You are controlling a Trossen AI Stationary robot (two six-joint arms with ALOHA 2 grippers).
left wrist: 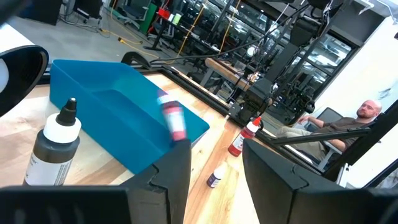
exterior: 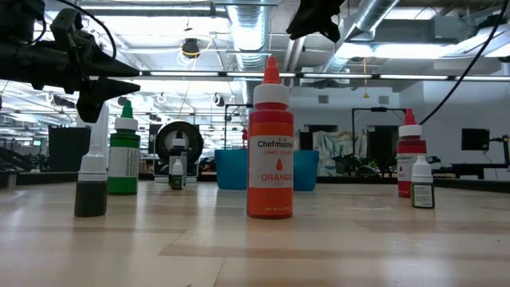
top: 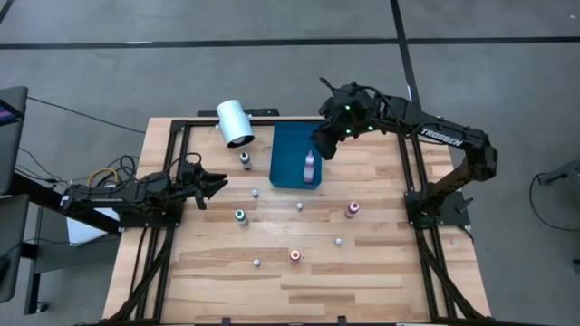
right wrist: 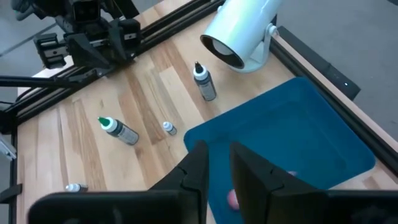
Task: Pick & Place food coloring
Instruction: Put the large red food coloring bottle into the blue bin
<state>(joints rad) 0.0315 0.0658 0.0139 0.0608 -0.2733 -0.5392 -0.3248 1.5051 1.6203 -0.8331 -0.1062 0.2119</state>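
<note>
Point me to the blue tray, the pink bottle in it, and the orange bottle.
Blue tray (top: 288,156): high view, bare floor.
Pink bottle (top: 310,167): high view, body.
Orange bottle (exterior: 270,163): low view, label.

The pink bottle beyond the left claw is blurred, so its label cannot be read. Under the right claw, only a sliver of a pink bottle shows between the fingers, the rest hidden. The white cylinder ahead of that claw is cut off by the picture's edge. Small grey bottles are too tiny to identify.
</note>
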